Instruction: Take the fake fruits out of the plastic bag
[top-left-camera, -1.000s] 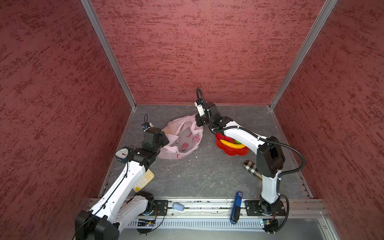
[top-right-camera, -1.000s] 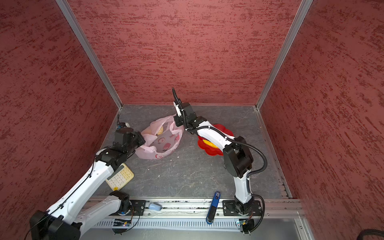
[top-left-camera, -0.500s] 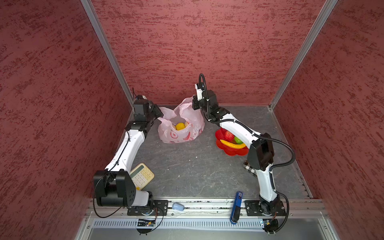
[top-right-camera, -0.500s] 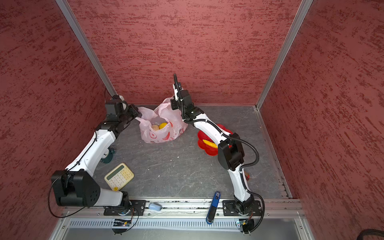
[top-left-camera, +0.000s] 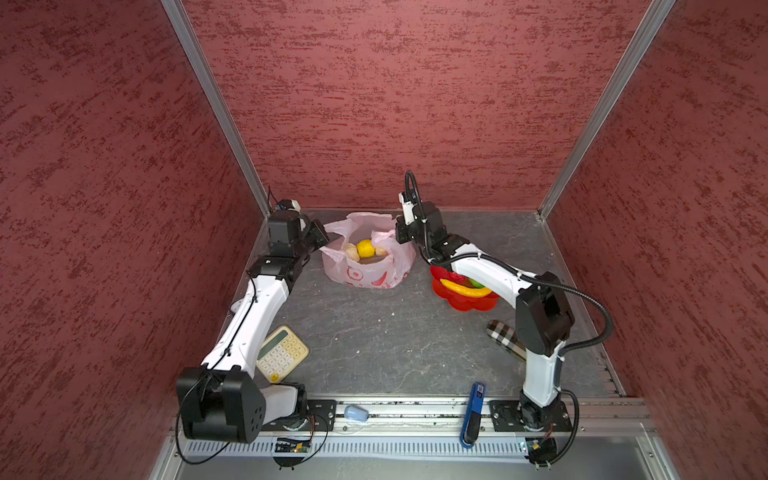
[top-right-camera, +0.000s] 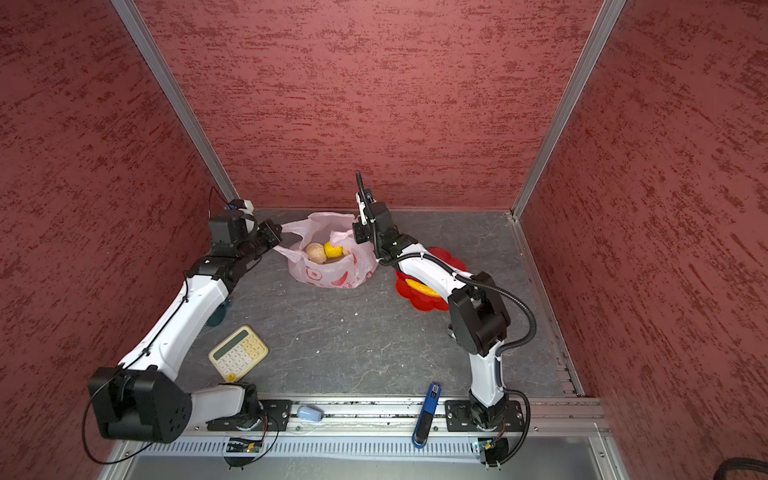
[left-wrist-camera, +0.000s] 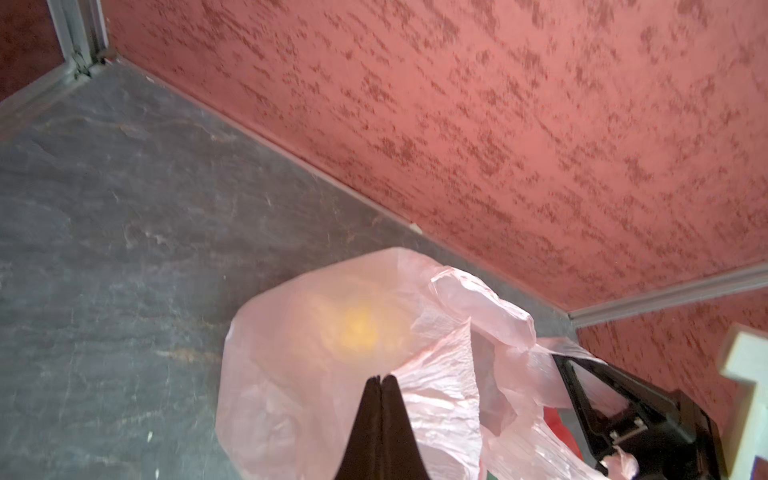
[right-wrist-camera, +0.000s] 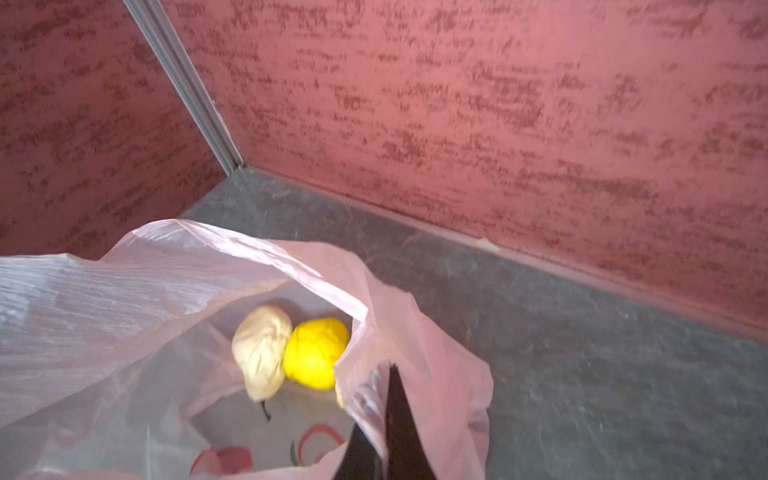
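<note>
Now left claw (left-wrist-camera: 380, 379) and right claw (right-wrist-camera: 386, 370) each pinch one side of the bag (top-left-camera: 374, 276), stretching its mouth wide. That bares yellow fruit (top-left-camera: 365, 248) and beige fruit (top-left-camera: 351, 251) inside.

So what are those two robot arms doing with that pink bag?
They are holding the plastic bag open. The left end effector is shut on one side of its top and the right end effector on the other, so the mouth gapes. A yellow round fruit and two beige lumpy fruits lie inside, not yet taken out. A banana and a green fruit sit in the red flower-shaped dish beside the bag.
</note>
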